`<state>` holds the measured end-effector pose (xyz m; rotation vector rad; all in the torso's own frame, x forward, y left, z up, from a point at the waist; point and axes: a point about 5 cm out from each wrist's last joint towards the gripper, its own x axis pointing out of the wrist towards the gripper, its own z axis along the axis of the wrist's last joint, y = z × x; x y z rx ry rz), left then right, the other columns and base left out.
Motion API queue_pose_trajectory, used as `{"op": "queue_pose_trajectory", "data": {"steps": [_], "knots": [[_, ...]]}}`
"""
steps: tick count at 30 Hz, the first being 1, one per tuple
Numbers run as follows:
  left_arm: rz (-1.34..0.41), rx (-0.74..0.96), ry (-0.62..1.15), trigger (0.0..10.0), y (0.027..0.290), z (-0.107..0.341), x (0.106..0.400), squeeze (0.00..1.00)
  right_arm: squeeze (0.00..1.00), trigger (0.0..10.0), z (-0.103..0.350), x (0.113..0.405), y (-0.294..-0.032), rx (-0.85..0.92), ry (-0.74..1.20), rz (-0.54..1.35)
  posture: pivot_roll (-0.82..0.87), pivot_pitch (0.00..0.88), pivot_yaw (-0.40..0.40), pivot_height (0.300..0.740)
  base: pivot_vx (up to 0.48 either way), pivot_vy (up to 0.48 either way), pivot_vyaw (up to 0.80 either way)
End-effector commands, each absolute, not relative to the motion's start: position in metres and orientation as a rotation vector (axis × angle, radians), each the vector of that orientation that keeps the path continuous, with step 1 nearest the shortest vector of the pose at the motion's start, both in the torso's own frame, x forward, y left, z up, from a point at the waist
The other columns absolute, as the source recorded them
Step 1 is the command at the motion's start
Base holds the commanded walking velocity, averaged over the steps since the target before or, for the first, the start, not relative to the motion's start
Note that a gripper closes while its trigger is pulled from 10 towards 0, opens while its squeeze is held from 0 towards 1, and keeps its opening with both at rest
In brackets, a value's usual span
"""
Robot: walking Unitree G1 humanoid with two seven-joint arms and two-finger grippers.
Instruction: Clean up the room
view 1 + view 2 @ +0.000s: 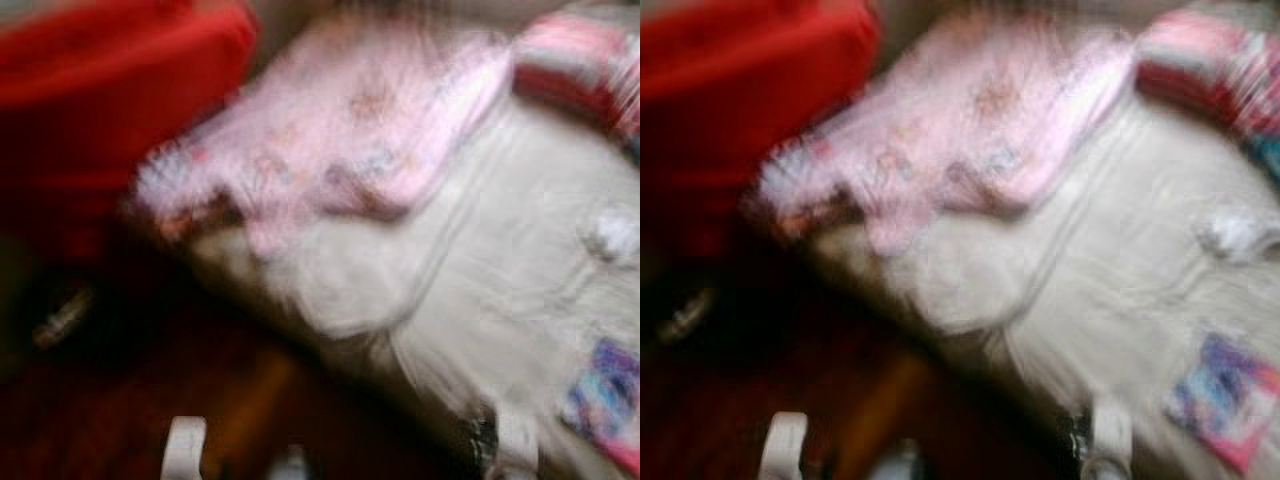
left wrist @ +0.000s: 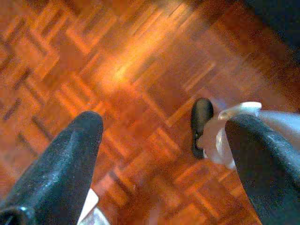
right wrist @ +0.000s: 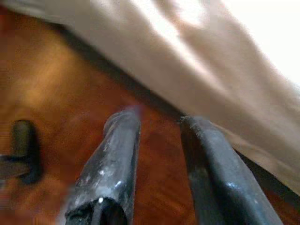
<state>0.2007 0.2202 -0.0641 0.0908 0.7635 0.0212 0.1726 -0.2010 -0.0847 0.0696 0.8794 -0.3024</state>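
Note:
The head views are blurred. A bed with a cream sheet (image 1: 480, 270) stretches from the middle to the right. On its far left part lies a crumpled pink patterned blanket (image 1: 340, 130). A small white crumpled thing (image 1: 612, 232) and a flat blue-and-pink item (image 1: 605, 395) lie on the sheet at the right. My left gripper (image 2: 164, 122) hangs open over the orange parquet floor (image 2: 117, 70), holding nothing. My right gripper (image 3: 159, 119) hangs low beside the bed's hanging sheet (image 3: 197, 61), its fingers a little apart and empty.
A large red shape (image 1: 110, 90) fills the upper left beside the bed. A striped red-and-white pillow (image 1: 580, 60) lies at the bed's far right. A small pale object (image 1: 62, 318) lies on the dark floor at the left. My black foot (image 2: 201, 124) stands on the parquet.

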Motion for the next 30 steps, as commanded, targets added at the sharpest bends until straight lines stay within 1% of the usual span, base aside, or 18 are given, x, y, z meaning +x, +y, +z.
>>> {"op": "queue_pose_trajectory", "data": {"steps": [1,24,26,29,30], "knots": [[0.01,0.09,0.744,10.0,0.2176,-0.061,0.2069,0.0,0.0,10.0,-0.0882,0.1637,-0.2046,0.064,0.906,-0.317,0.13,0.19,0.043,0.74,0.0,0.0,0.0],[0.027,0.06,0.737,10.0,0.216,-0.0605,0.2085,0.0,0.0,10.0,-0.0856,0.1681,-0.207,0.085,0.881,-0.336,0.13,0.186,0.035,0.74,0.0,0.0,0.0],[0.027,0.059,0.739,10.0,0.2159,-0.0606,0.2086,0.0,0.0,10.0,-0.0856,0.1682,-0.2071,0.096,0.881,-0.339,0.13,0.186,0.035,0.74,0.0,0.433,0.0],[0.025,0.06,0.739,10.0,0.2159,-0.0606,0.2085,0.0,0.0,10.0,-0.0858,0.1679,-0.2076,0.112,0.883,-0.347,0.13,0.185,0.035,0.74,0.0,0.48,-0.79],[0.025,0.06,0.74,10.0,0.2159,-0.0607,0.2084,0.0,0.0,10.0,-0.0858,0.1679,-0.2079,0.109,0.883,-0.345,0.13,0.185,0.035,0.74,0.0,0.48,0.0]]}}
